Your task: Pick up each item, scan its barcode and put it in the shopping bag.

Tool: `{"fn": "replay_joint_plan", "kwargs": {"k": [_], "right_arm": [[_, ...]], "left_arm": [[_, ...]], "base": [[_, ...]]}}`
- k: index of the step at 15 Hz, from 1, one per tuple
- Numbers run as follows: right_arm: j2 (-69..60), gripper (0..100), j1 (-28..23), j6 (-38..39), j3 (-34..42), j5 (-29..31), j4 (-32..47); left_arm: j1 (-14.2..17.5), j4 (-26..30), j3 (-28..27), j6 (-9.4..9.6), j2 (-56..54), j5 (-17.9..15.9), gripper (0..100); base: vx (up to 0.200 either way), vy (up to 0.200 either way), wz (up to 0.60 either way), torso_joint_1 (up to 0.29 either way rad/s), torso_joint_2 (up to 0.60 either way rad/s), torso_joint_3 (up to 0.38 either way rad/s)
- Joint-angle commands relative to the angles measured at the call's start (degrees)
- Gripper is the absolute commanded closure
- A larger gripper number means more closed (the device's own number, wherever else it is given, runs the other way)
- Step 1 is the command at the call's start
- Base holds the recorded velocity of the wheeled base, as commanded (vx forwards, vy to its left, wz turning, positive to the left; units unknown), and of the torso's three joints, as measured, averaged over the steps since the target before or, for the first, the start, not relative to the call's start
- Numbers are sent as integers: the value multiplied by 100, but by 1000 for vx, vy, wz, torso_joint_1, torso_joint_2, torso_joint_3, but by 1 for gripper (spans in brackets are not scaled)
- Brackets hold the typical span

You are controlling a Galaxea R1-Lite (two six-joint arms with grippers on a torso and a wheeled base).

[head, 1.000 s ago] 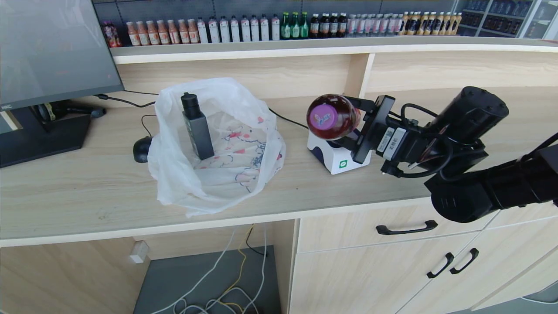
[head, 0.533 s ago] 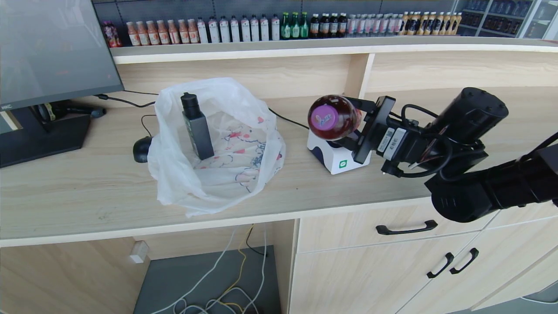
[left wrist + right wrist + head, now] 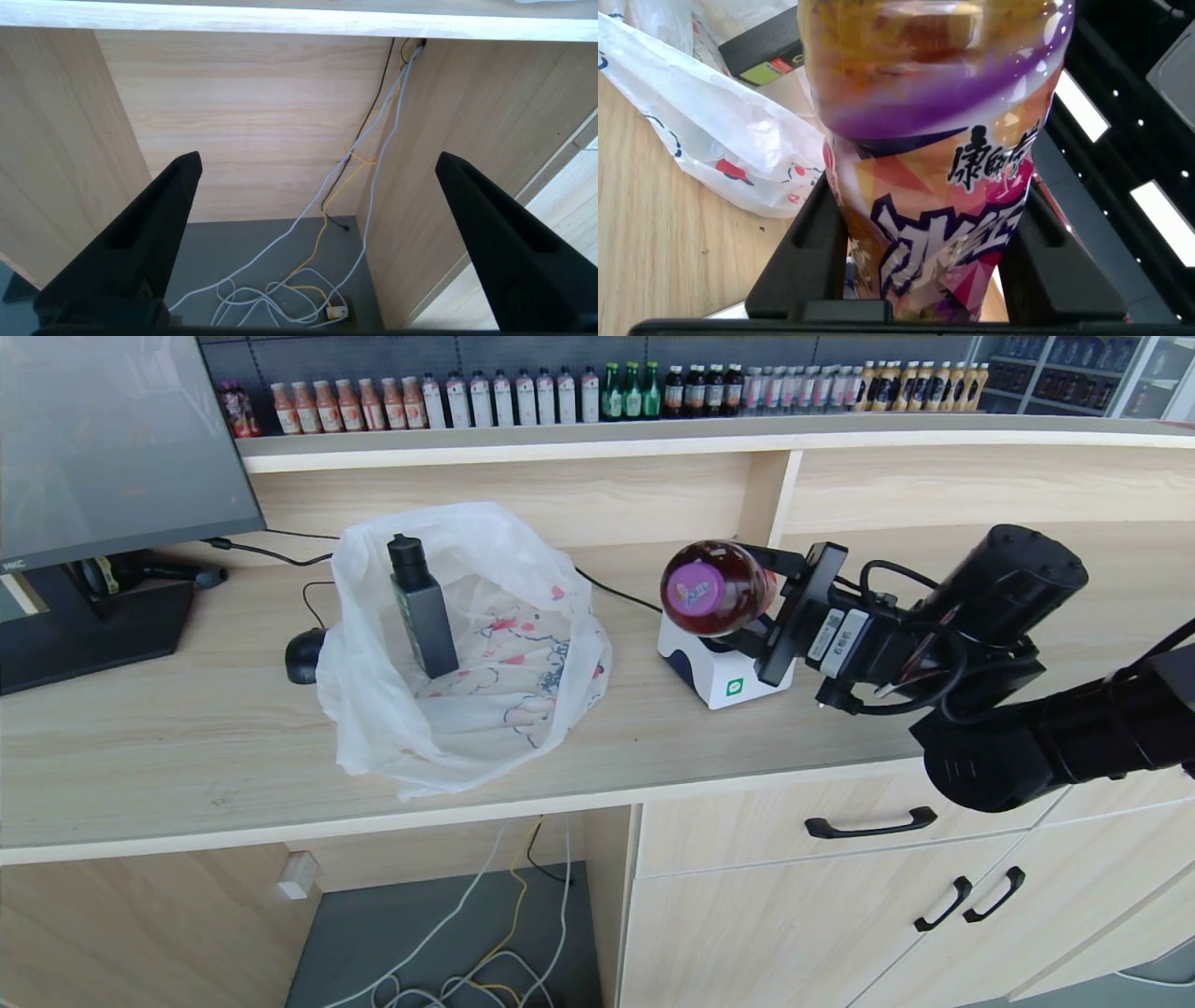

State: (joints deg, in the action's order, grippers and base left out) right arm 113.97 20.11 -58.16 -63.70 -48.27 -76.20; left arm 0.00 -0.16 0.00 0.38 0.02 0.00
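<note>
My right gripper [image 3: 747,593] is shut on a dark drink bottle [image 3: 714,586] with a purple cap, held roughly upright just above the white scanner box [image 3: 719,672] on the counter. The right wrist view has the bottle [image 3: 938,140] between the black fingers [image 3: 799,257], its purple and orange label facing the camera. An open white plastic shopping bag [image 3: 467,644] sits to the left of the scanner, with a dark box with a black cap [image 3: 422,607] standing inside it. My left gripper [image 3: 318,243] hangs open below the counter, over floor cables.
A monitor [image 3: 112,439] on a black stand occupies the counter's far left, with a black mouse [image 3: 303,655] beside the bag. A cable [image 3: 616,593] runs behind the scanner. A raised shelf [image 3: 653,434] carries several bottles. Drawers with black handles [image 3: 868,824] are below.
The bottle in my right gripper has drifted very slightly to the right over the scanner. Nothing else has moved.
</note>
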Motion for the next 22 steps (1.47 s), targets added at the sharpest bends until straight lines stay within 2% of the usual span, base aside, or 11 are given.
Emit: {"fn": "replay_joint_plan", "kwargs": {"k": [1,6,10,12,15,16,17,19,22], "right_arm": [[2,100,10,7,-2,2,0],[-103,100,80,367,-20,292,-17],[-411,100,564,1474,112,1118,-123],[-437,100,907,2634,252,2226,-589],[-551,100,1399,3821,270,3922,-747],[-551,100,1416,3856,270,3984,-747],[-604,100,1689,4252,244,4458,-756],[-762,100,2093,4489,340,5074,-747],[-903,100,2278,4814,797,5873,-879]], "left_arm": [[0,-2,0,6,-2,0,0],[0,-2,0,6,-2,0,0],[0,-2,0,-3,-2,0,0],[0,-2,0,-3,-2,0,0],[0,-2,0,-3,-2,0,0],[0,-2,0,6,-2,0,0],[0,-2,0,6,-2,0,0],[0,-2,0,6,-2,0,0],[0,-2,0,6,-2,0,0]], "base": [[0,0,0,0,0,0],[0,0,0,0,0,0],[0,0,0,0,0,0],[0,0,0,0,0,0],[0,0,0,0,0,0],[0,0,0,0,0,0],[0,0,0,0,0,0],[0,0,0,0,0,0],[0,0,0,0,0,0]]}}
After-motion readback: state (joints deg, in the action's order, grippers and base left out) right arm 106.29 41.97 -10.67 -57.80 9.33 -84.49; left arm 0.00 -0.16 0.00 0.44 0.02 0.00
